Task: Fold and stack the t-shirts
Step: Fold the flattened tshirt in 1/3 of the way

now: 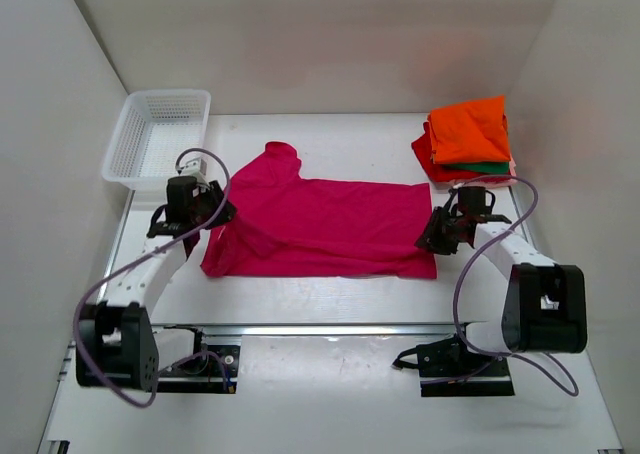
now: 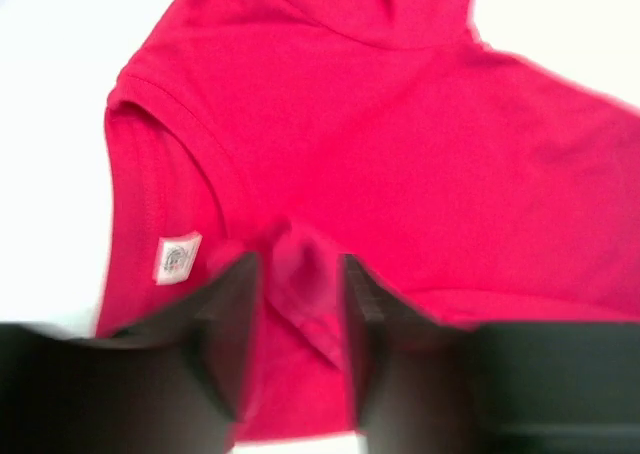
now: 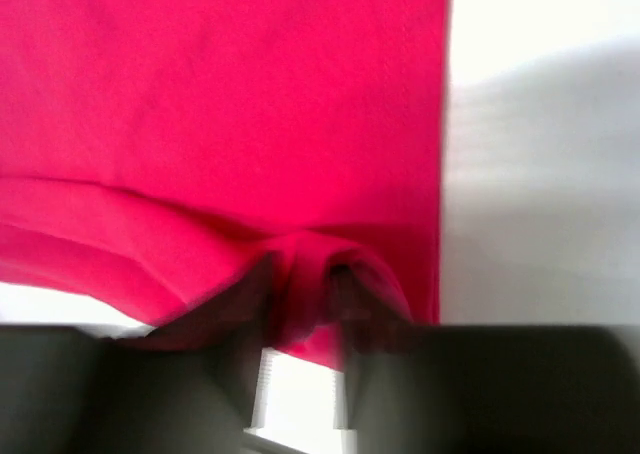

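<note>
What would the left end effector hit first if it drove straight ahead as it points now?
The magenta shirt. The left end effector is partly open around a fold of it, and its wrist view shows more shirt lying ahead. How steeply it points down is unclear.

White tag [image 2: 177,258] on magenta-pink t-shirt [image 2: 400,154], unreadable
</note>
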Robot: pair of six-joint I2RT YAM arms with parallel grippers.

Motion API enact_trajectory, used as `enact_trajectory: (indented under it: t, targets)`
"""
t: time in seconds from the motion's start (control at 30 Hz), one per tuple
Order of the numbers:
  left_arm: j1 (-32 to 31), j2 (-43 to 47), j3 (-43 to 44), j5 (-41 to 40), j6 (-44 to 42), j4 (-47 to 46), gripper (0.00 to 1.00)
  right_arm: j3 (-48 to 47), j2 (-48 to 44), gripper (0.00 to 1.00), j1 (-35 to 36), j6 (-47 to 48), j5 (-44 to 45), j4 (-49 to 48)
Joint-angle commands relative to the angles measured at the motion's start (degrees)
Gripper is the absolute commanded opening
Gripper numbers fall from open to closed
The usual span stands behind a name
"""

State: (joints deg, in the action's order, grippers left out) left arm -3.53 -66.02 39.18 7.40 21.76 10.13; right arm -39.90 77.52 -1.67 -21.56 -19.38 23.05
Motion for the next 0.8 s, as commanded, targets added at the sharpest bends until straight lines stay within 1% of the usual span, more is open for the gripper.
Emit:
enact_trajectory:
  t: [0.0, 0.03, 0.07, 0.1, 0.17, 0.23, 0.3, 0.37, 0.43, 0.5, 0.57, 0.63, 0.7, 0.77]
  targets:
    - [1.06, -5.07, 5.55, -1.16, -0.48, -2.93, 0.55, -4.30, 1.15, 0.34, 1.05, 2.48, 1.09, -1.96]
    - [1.94, -6.74, 7.30, -0.98, -0.14, -2.84, 0.59, -5.18, 1.06, 0.43, 1.23, 2.75, 2.05, -2.04]
    - [2.12, -7.28, 8.27, -0.81, 0.04, -2.75, 0.62, -5.45, 0.54, 0.46, 1.15, 3.45, 3.98, -1.87]
    - [2.56, -6.24, 9.76, -0.98, 1.00, -1.62, 0.66, -6.67, -1.91, 0.54, 0.71, 4.33, 6.95, -0.74]
    - [2.47, -3.95, 10.91, -0.64, 0.40, 2.42, 0.67, -7.12, -3.76, 0.55, -0.60, 4.25, 7.16, 0.76]
    - [1.69, -2.98, 12.14, 0.42, -0.48, 11.53, 0.68, -6.51, -5.87, 0.53, -1.67, 4.25, 6.64, 2.78]
    - [0.29, -1.84, 10.58, 1.65, -2.68, 16.56, 0.69, -4.23, -8.33, 0.53, -1.50, 3.81, 6.72, 4.89]
    - [-1.39, 1.41, 7.33, 2.09, -2.08, 20.35, 0.70, -1.86, -9.84, 0.52, -0.96, 2.76, 6.54, 5.60]
    - [-2.62, 4.57, 1.54, 0.79, -1.29, 21.24, 0.70, 0.60, -11.85, 0.52, 0.61, 0.31, 6.80, 6.48]
    - [-3.76, 8.00, -2.33, -0.97, -0.23, 22.03, 0.69, 1.84, -13.96, 0.52, 1.32, -0.66, 7.42, 7.36]
    - [-4.73, 9.93, -5.76, -1.68, 0.82, 21.78, 0.69, 3.59, -14.84, 0.52, 3.69, -2.07, 7.77, 8.15]
    - [-5.60, 11.69, -7.97, -2.91, 1.79, 20.11, 0.69, 4.65, -15.38, 0.53, 3.78, -2.60, 7.86, 8.24]
    - [-5.78, 10.74, -9.64, -5.28, 2.41, 19.05, 0.70, 5.44, -15.38, 0.53, 3.87, -2.87, 8.30, 7.98]
    - [-6.40, 9.08, -9.12, -6.25, 2.24, 18.09, 0.70, 5.97, -14.50, 0.55, 4.92, -2.96, 8.48, 8.07]
